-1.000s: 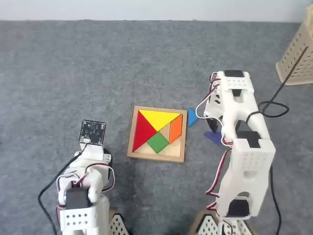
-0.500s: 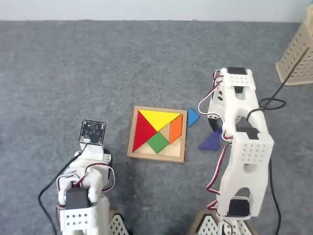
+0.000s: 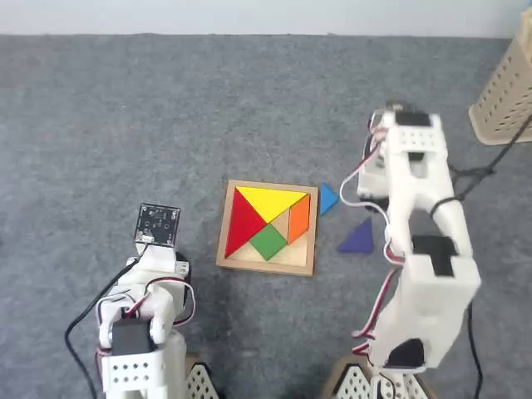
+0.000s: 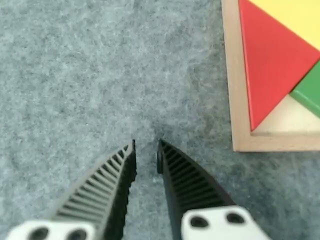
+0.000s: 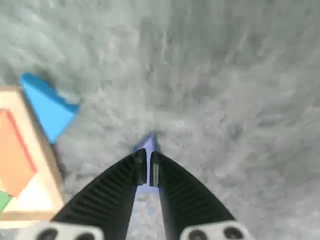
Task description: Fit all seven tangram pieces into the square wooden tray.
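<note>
Broadly, a grey carpet (image 3: 125, 108) with a short, fuzzy pile covers the whole table. In the high view the white plastic right arm (image 3: 424, 274) runs up the right side of the frame, and the shorter left arm (image 3: 141, 332) sits folded at the lower left. A beige perforated object (image 3: 507, 91) cuts into the upper right corner.

The square wooden tray (image 3: 222, 241) lies flat at the centre, pale and smooth with a raised rim. Inside it are a large red triangle (image 3: 242, 226) along the left side, a large yellow triangle (image 3: 270, 202) along the top, an orange parallelogram (image 3: 299, 218) at the right and a green square (image 3: 268, 242) set on its corner near the bottom. Bare wood shows along the tray's lower edge.

Right of the tray, a purple triangle (image 3: 358, 239) lies flat on the carpet, apart from the rim. A smaller blue triangle (image 3: 327, 199) lies just beside the tray's upper right edge.

The left gripper (image 4: 146, 152) hangs over bare carpet with its ribbed black fingers a narrow gap apart and nothing between them. The right gripper (image 5: 146, 157) has its fingers drawn almost together, a thin slit left; the purple triangle's tip shows just past them, and I cannot tell whether they touch it.
</note>
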